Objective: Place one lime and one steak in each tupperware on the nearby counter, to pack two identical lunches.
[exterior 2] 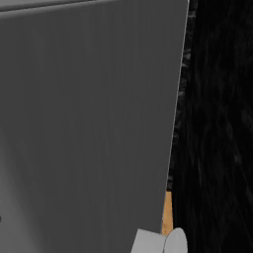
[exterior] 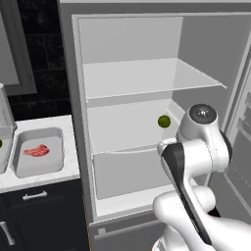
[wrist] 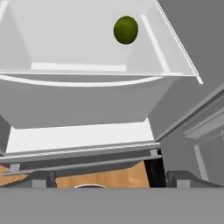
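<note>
Frankly, we could not tell how the gripper's fingers stood: the tips did not show clearly in the hand view, and in the left base view the arm's own wrist and elbow hid them. What the hand camera faced was the open fridge [wrist: 87, 100], looking down over the lip of the lime's own shelf toward the lime [wrist: 126, 29], which sat alone on the white middle shelf [exterior: 122, 128], toward its right rear corner. In the left base view the same lime [exterior: 164, 121] lay just past the arm's upper joint, well apart from anything that could have been holding it, so we judged that we carried nothing and were lining up to reach in for it.

Left of the fridge, the counter [exterior: 73, 147] held a tupperware [exterior: 38, 156] with the steak [exterior: 36, 150] lying flat in it and no lime beside the meat. That is why we read the fridge lime as this tray's missing half. A second tray's edge [exterior: 4, 153] just showed at the frame's left border, with a speck of green on it that we could not identify.

The worktop was white over dark cabinets with a silver handle [exterior: 34, 195]. The fridge door [exterior 2: 89, 123] stood open to our right, black wall behind and wooden floor below.
</note>
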Tool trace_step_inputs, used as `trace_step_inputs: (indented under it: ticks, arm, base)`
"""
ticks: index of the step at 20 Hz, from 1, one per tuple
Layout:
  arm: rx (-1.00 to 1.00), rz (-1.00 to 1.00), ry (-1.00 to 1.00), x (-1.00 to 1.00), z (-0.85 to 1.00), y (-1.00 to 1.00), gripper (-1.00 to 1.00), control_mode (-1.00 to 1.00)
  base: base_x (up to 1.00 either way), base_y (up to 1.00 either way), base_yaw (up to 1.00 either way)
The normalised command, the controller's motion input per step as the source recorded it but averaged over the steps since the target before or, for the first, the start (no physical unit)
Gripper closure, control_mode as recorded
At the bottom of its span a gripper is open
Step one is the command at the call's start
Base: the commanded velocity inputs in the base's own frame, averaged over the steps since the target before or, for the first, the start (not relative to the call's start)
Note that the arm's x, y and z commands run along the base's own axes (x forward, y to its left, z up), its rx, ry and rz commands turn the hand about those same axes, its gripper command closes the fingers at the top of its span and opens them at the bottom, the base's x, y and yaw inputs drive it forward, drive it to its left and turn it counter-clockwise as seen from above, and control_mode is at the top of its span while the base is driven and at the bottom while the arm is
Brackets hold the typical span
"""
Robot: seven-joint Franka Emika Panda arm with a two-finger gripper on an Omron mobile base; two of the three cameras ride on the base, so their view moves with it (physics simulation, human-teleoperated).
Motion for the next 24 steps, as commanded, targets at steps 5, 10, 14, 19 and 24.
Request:
trace_step_inputs:
  ticks: [5,10,14,19,24]
  arm:
    - [0.11,0.0,-0.04,0.61,-0.14,-0.02,-1.0,-1.0]
    - [0.23,-0.04,-0.01,0.48,0.0,-0.25,-1.0,-1.0]
    - [0.06,-0.08,0.0,0.44,-0.03,-0.13,-1.0,-1.0]
    - [0.0,-0.03,-0.03,0.5,-0.12,-0.05,-1.0,-1.0]
    - [0.0,-0.01,-0.03,0.63,-0.24,-0.15,-1.0,-1.0]
  base:
    - [0.0,0.0,0.0]
    - [0.0,0.0,0.0]
    - [0.0,0.0,0.0]
    - [0.0,0.0,0.0]
    - [0.0,0.0,0.0]
